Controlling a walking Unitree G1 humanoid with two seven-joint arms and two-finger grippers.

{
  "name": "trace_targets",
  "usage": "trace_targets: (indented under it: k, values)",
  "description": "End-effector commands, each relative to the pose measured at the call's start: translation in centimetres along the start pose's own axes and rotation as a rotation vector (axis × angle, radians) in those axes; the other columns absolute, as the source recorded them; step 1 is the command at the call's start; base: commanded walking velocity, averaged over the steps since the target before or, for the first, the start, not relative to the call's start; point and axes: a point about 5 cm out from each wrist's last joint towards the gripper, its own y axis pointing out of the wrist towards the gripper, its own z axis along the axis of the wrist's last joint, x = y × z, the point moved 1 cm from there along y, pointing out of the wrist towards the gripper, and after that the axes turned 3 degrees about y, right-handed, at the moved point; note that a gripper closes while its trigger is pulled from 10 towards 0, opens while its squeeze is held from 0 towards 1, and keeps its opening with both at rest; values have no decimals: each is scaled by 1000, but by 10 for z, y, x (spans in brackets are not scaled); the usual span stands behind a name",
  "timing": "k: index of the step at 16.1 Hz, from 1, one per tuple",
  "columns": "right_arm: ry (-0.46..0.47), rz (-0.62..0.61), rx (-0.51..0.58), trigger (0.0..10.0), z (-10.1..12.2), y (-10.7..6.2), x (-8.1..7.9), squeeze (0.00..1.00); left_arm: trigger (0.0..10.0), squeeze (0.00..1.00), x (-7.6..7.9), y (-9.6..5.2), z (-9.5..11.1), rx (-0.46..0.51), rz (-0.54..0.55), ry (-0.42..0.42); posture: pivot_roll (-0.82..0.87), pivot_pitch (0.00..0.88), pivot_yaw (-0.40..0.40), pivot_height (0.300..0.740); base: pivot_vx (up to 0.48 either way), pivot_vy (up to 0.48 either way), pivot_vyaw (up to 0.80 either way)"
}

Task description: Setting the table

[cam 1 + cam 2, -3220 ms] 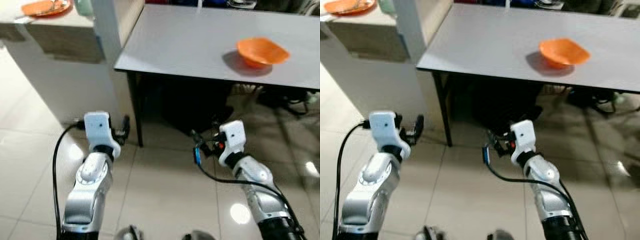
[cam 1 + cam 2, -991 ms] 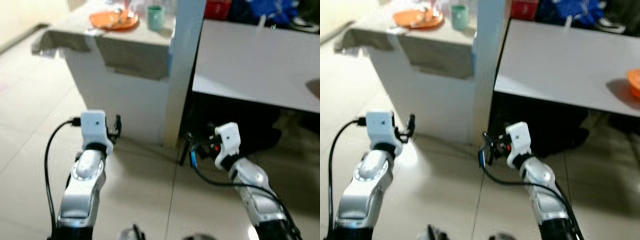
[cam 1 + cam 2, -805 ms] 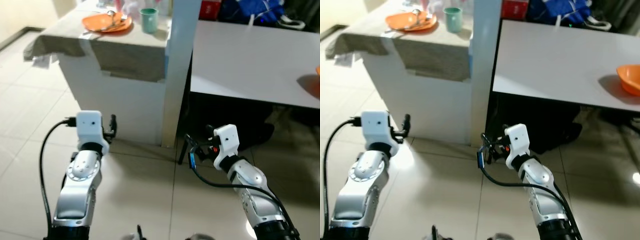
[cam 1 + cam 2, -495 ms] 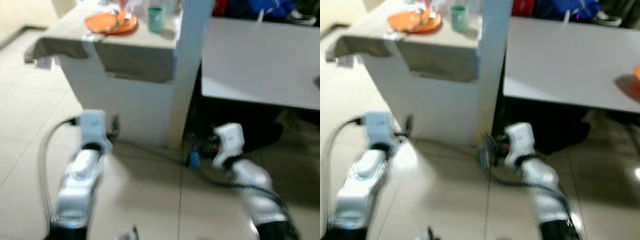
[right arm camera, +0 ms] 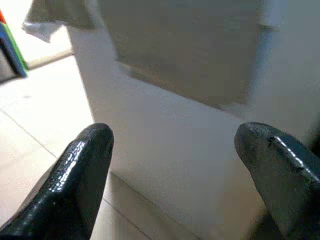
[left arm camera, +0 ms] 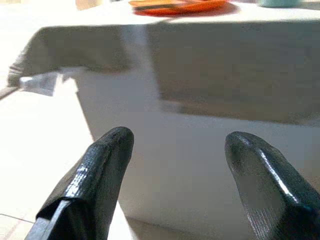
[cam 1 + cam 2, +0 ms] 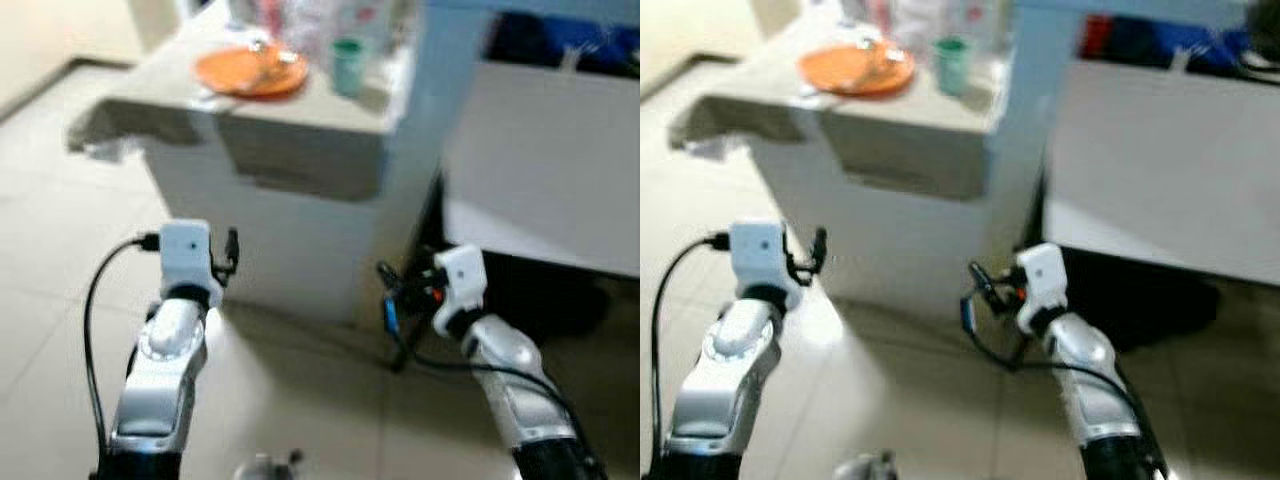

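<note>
An orange plate [image 7: 250, 70] with cutlery on it lies on a white counter [image 7: 290, 230] draped with a grey cloth, and a green cup [image 7: 347, 64] stands just right of it. Both arms are held low in front of the counter's side. My left gripper [image 7: 229, 257] is open and holds nothing; in the left wrist view its fingers [image 6: 100, 170] face the counter wall, with the plate [image 6: 175, 4] edge-on above. My right gripper [image 7: 391, 287] is open and holds nothing, its fingers [image 5: 80, 175] spread before the same wall.
A grey table [image 7: 540, 190] stands to the right of the counter, behind a pale blue post [image 7: 430, 120]. Bags and clutter [image 7: 300, 20] crowd the counter's back. Pale floor tiles [image 7: 50, 300] stretch to the left. The picture is blurred.
The whole view has swung left and closer to the counter, so the plate and cup sit nearer the middle. The arms keep the same pose.
</note>
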Motion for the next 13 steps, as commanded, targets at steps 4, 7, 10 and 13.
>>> trace_targets:
  k: [4, 7, 10, 13]
  values:
    - [-24, 2, 11, 10000, 4, 2, 4, 0, 10000, 0, 2, -1, 9, 48, -17, 11, -90, 67, 0, 740, 78, 440, 0]
    - [-22, 5, 10, 10000, 3, 2, 3, 0, 10000, 0, 4, -1, 7, 41, -26, 4, -90, 58, 2, 740, 0, 480, 0]
    - [-21, 3, 9, 10000, 2, 2, 3, 0, 10000, 0, 4, 1, 6, 30, -30, 20, -90, 58, 2, 740, 0, 480, 0]
    - [-24, 3, 10, 10000, 2, 1, 3, 0, 10000, 0, 3, 3, 5, 30, -23, 44, -95, 57, 4, 740, 146, 160, 0]
